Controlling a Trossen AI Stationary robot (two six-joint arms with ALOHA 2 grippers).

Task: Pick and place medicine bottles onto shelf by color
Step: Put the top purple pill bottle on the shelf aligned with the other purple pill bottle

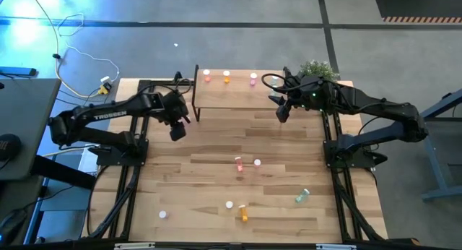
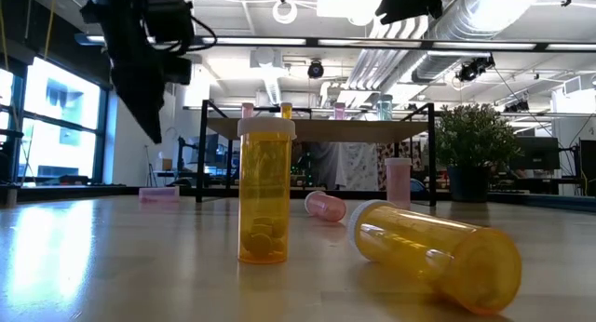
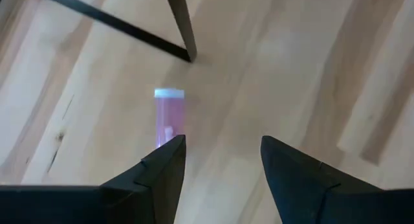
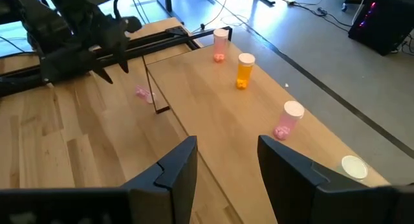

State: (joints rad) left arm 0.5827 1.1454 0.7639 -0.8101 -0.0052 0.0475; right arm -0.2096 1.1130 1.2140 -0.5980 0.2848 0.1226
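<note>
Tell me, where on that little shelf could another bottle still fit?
The shelf carries four bottles along its far edge: pink, orange, pink, teal. Its whole near strip is bare.

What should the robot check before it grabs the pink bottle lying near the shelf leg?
1. Left gripper fingers apart with nothing between them: ok.
2. Pink bottle lined up between the fingers: not ok, it lies off to one side, by one fingertip.
3. Shelf leg clear of the gripper's path: cannot tell, the leg stands close beyond the bottle.
4. Space on the shelf for another bottle: ok, only two pink bottles, one orange bottle and a teal one show on top, with bare board left.
5. Right gripper out of the way: ok, it hovers over the shelf's other end, holding nothing.
</note>
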